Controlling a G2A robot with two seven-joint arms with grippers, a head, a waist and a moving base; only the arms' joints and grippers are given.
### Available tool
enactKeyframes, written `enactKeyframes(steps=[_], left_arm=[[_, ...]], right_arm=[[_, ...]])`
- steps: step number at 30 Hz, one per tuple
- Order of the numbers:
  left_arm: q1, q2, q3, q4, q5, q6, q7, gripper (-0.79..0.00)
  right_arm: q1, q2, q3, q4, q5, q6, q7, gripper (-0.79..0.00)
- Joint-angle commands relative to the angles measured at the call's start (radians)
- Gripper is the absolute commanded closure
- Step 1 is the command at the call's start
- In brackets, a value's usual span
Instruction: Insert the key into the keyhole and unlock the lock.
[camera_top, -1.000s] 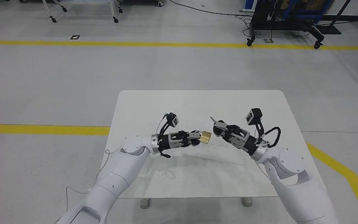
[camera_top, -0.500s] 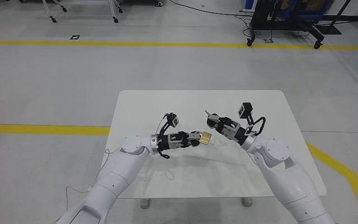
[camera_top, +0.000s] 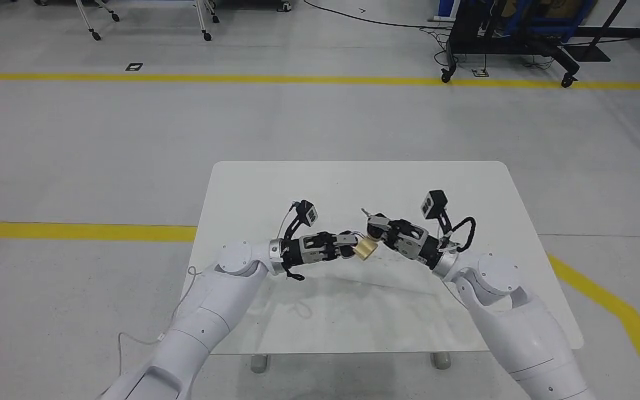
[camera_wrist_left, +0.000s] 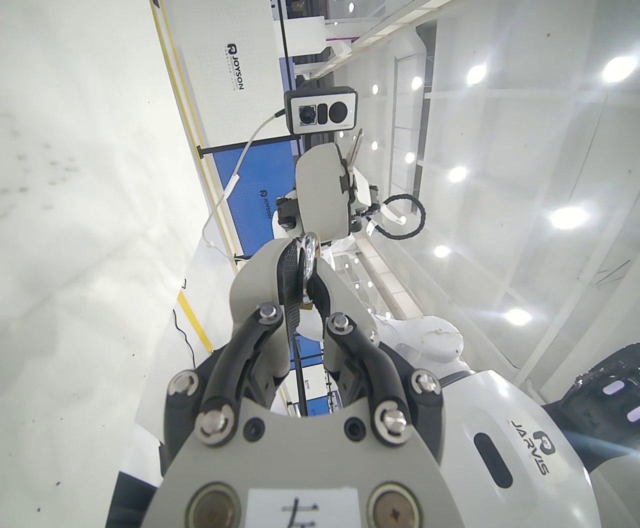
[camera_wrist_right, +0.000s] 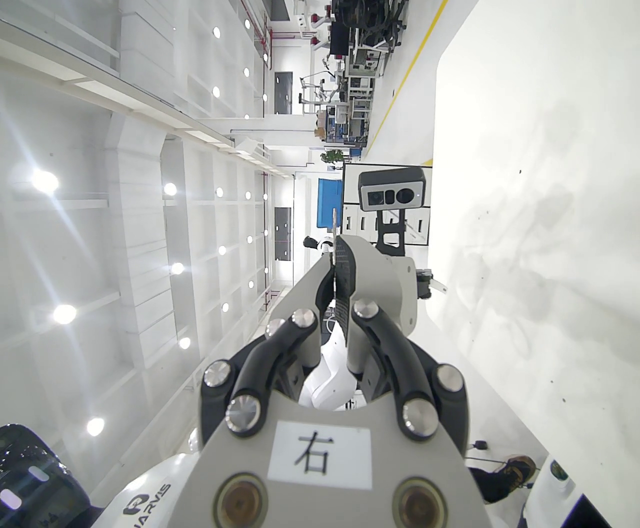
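Above the middle of the white table, my left gripper is shut on a brass padlock. In the left wrist view the padlock's silver shackle sits pinched between the left gripper pads. My right gripper is shut on a thin metal key and stands just right of the padlock, nearly touching it. The key's blade sticks out past the right gripper tips. From the left wrist, the key shows beyond the padlock, angled away from it. The keyhole is hidden.
Both arms come in from the table's near edge and meet above its centre. Bare tabletop lies all around them. Yellow floor lines run past the table, and a dark wheeled cart stands far behind.
My right gripper has moved left with the key, from a short way off to right beside the padlock. The left gripper and padlock have barely moved.
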Motion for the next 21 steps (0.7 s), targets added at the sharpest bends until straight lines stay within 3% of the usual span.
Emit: enactKeyframes(steps=[1, 15, 21], left_arm=[[0.001, 0.000, -0.001, -0.001, -0.001, 0.000, 0.001, 0.000], [0.006, -0.001, -0.014, 0.002, -0.032, 0.012, -0.007, 0.000], [0.011, -0.004, -0.035, 0.030, -0.132, 0.095, -0.013, 0.000]], right_arm=[[-0.004, 0.000, 0.002, -0.005, -0.001, 0.001, 0.000, 0.000], [0.016, -0.007, -0.009, -0.002, 0.014, 0.008, -0.013, 0.000], [-0.022, -0.001, 0.069, -0.036, 0.074, -0.033, 0.008, 0.000]])
